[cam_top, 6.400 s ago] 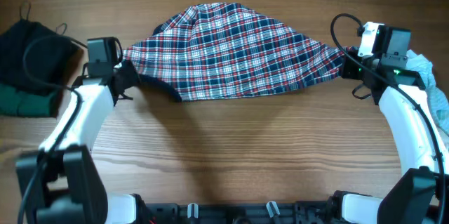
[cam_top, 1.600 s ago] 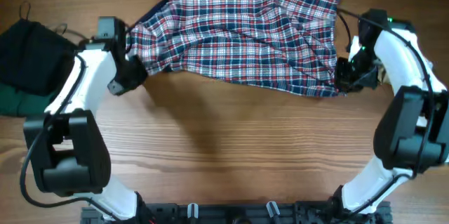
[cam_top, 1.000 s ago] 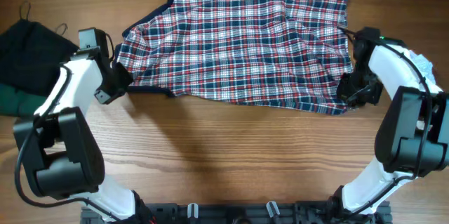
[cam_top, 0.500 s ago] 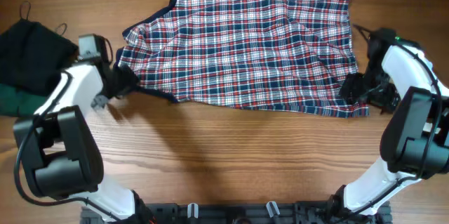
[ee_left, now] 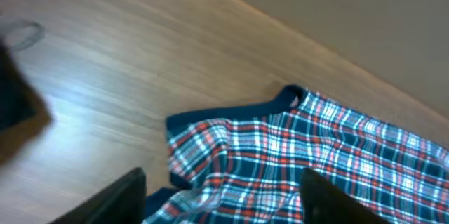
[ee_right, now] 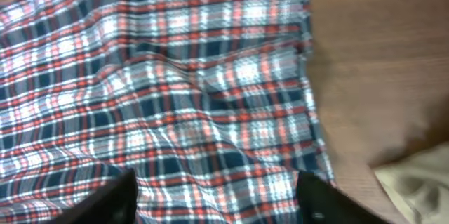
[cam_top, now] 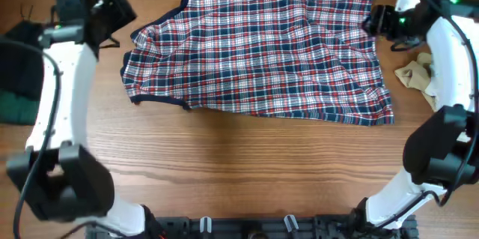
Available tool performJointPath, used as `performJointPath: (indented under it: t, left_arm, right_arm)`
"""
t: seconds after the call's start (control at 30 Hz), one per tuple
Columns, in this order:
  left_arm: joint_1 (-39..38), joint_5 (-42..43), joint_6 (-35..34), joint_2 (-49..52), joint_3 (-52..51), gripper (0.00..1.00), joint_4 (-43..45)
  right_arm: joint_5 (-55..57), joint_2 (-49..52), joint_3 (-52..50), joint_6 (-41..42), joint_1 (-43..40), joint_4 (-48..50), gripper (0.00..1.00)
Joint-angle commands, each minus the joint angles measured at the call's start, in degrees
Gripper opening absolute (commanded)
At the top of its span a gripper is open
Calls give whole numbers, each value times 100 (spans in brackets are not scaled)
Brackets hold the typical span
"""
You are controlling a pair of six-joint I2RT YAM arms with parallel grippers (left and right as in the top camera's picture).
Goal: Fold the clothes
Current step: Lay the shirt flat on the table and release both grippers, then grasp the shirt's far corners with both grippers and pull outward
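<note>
The plaid clothes piece (cam_top: pixel 258 59), red, navy and white with navy trim, lies spread out flat on the wooden table (cam_top: pixel 239 164). My left gripper (cam_top: pixel 118 10) hovers up and to the left of its left corner, open, with nothing between the fingers (ee_left: pixel 119 199). The left wrist view looks down on that trimmed corner (ee_left: pixel 280 154). At the cloth's far right corner my right gripper (cam_top: pixel 376 20) is also open and empty. Its wrist view shows the rumpled plaid (ee_right: pixel 175 90) below the gripper (ee_right: pixel 214 206).
A black garment (cam_top: pixel 19 52) and a green one (cam_top: pixel 11 108) sit at the left table edge. To the right of the plaid lies a beige cloth (cam_top: pixel 415 74), also visible from the right wrist (ee_right: pixel 421 182). Bare wood runs along the near side.
Both grippers have opened, let go of the plaid's lower corners and lifted away toward the far side. The cloth now lies flat and still.
</note>
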Motion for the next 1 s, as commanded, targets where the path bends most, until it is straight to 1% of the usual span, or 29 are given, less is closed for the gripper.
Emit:
performJointPath:
  t: [0.0,0.03,0.07,0.13,0.33,0.53,0.77,0.87,0.97]
  left_arm:
    - [-310,551,750,861,4,33,385]
    - [-424,546,1132,1064,4,12,452]
    - [-501,542,1390,1204,4,6,468]
    - [-612,525,1652,1416,4,9,446]
    - [-647,424,2024,1840,4,10,564]
    - [-647,391,2063,2406,4,12,931]
    - [-623,-37,2087,2660,4,12,1307]
    - [-485,-149,2083,2693,4,12,1486]
    - [-271,-157,2083,2704,4,12,1541]
  right_arm:
    - [192,61,-94,-109,323,413,27]
    - [188,129,-129,-83,400,562,20]
    - [190,157,-131,-55,433,590,18]
    - [190,330,-133,81,522,688,17]
    - [190,1001,-133,186,645,798,16]
    - [326,1226,-136,199,649,767,16]
    - [564,1543,-140,197,649,885,16]
    - [955,1711,-140,203,649,970,16]
    - [1075,1875,-140,205,649,973,16]
